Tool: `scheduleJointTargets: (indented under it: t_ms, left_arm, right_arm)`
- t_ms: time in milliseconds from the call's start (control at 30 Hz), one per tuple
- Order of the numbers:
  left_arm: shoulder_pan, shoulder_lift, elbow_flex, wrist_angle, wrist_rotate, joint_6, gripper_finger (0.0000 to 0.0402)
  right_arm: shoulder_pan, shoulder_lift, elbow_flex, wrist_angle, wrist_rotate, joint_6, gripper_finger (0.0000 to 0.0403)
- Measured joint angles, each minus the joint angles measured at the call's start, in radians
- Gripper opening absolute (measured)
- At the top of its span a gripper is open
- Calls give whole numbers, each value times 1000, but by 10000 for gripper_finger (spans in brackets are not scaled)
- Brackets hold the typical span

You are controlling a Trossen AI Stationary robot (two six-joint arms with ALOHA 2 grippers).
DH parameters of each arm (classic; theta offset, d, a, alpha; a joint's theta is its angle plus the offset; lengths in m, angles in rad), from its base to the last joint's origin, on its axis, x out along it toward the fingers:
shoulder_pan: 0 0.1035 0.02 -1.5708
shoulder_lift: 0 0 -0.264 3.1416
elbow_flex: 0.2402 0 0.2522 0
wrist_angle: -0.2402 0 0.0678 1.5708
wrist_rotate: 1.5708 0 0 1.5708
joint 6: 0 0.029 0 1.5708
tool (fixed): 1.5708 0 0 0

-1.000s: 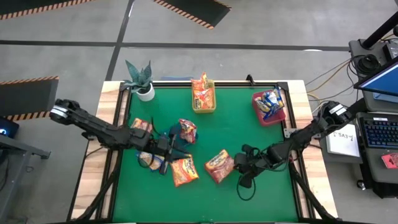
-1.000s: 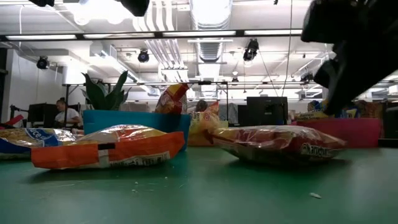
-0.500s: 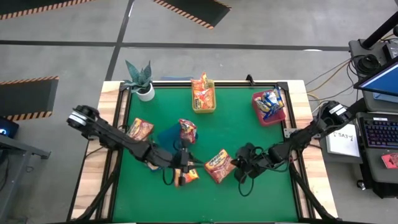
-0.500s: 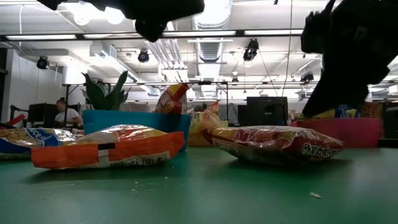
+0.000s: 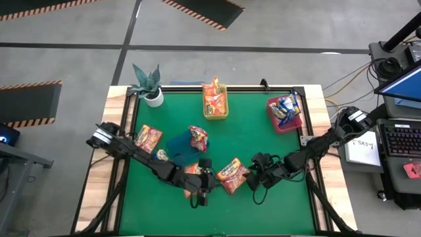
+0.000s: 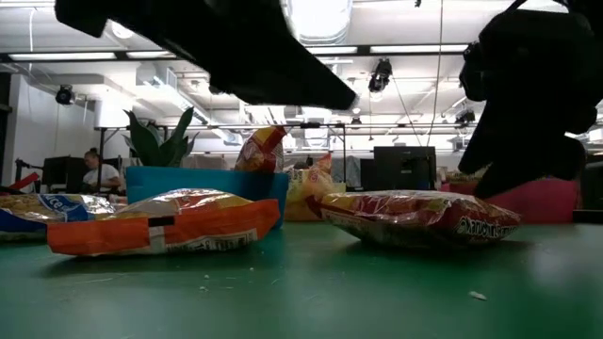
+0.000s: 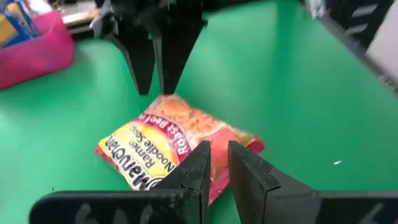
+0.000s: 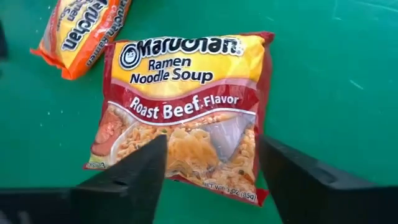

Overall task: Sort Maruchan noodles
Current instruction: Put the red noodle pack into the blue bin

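Green matting covers the bench [image 5: 263, 151], on which flat plastic noodle packets are scattered near the middle. One red-edged packet [image 8: 186, 106] is seen lying flat near the bench's front, with a yellow band on top and a picture of noodles below; "Maruchan Ramen Noodle Soup, Roast Beef Flavor" can be read on it. An orange packet [image 8: 81, 31] is seen just beside it. The right pincer [image 8: 211, 165] is held over the red-edged packet with its fingers spread to either side, nothing gripped. The left pincer [image 7: 214, 168] is poised at the same packet's other side, its fingers nearly closed on nothing. More packets are seen in a yellow bin [image 5: 216, 113] and a red bin [image 5: 275, 122].
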Motion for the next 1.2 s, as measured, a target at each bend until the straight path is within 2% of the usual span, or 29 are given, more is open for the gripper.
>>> scheduleJointTargets:
  t_ms: [200,367,533,933,1200]
  left_arm:
    - [1,76,56,-112,-178,1,38]
    - [15,115,63,-112,-190,3,38]
    - [32,157,71,-107,-189,-7,38]
    - [36,209,75,-102,-189,-16,38]
    - [40,221,75,-102,-188,-37,38]
  right_arm:
    - [14,-3,-5,-27,-27,45,314]
    - [45,-7,-19,-62,-8,96,344]
    - [68,0,-67,-16,63,151,349]
    - [67,5,-251,431,115,141,345]
    - [65,122,-253,612,129,95,343]
